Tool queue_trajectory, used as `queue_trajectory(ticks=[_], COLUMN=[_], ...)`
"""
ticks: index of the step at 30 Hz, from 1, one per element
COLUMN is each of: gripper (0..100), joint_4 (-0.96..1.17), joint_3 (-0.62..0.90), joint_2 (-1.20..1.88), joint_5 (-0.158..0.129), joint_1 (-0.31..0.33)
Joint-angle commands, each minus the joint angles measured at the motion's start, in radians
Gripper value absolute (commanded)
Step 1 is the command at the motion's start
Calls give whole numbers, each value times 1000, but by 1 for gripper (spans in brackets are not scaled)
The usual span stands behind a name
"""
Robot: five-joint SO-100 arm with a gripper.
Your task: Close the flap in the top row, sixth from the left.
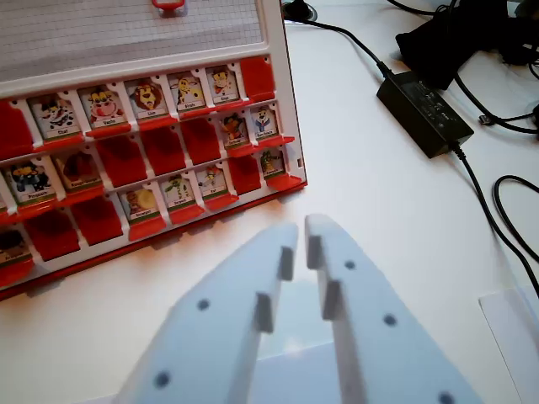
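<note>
Wrist view of a red game board lying on a white surface, its rows of picture flaps mostly open. The gripper hangs over bare surface just off the board's near corner, jaws almost together with a thin gap, holding nothing. The target flap is probably the second-to-last open one in the far row, though the row runs past the wrist view's left edge. It is untouched; approach and flipping it up over its picture remain. A power adapter lies well apart.

Bare table beside board, power brick farther right
</note>
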Motion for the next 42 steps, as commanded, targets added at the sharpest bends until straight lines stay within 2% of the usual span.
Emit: queue_trajectory(ticks=[1,6,14,23,34,42], gripper=[0,0,0,0,0,0], joint_4=[-89,-173,-314,-492,-667,-710], joint_3=[-115,-124,-106,-94,-261,-348], joint_2=[-129,-253,-426,-653,-1051,-1197], joint_5=[-17,-37,-46,-31,0,12], joint_1=[14,28,32,-5,-77,-130])
